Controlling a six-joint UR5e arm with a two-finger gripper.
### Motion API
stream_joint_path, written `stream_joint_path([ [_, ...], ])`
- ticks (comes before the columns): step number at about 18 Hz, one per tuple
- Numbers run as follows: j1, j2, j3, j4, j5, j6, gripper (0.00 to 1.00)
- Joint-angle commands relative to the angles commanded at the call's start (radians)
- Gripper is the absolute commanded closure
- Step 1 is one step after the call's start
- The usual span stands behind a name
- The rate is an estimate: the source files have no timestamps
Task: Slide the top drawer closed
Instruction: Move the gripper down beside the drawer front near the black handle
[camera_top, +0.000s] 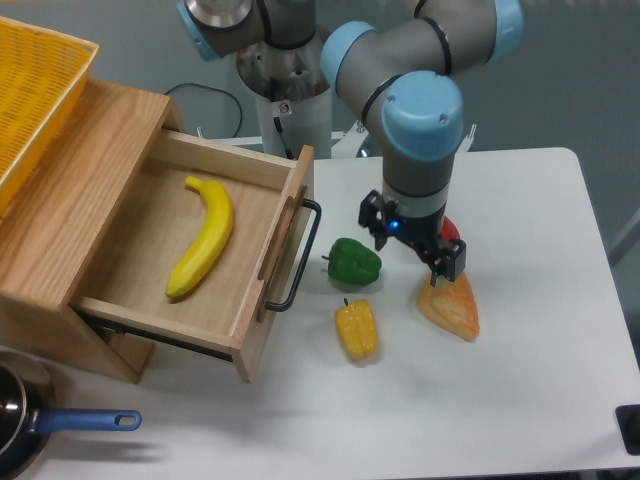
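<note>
The gripper (415, 250) is hanging over the white table (520, 390), seen from above, and its fingers are visible below the wrist; it is standing wide open and is not holding anything. The top drawer (205, 255) is sitting pulled out, well to the camera-left of the gripper, with a banana (203, 237) lying inside and its black bar handle (298, 255) facing the gripper. A green pepper (354, 261) is lying just beside the gripper on that side. A yellow pepper (357, 329) is resting nearer the camera. An orange pastry-like piece (452, 303) is lying just below the gripper.
</note>
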Motion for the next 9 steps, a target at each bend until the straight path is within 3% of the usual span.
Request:
stream_joint_path([
  [9,-0.020,0.015,-0.008,-0.034,-0.021,-0.022,0.00],
])
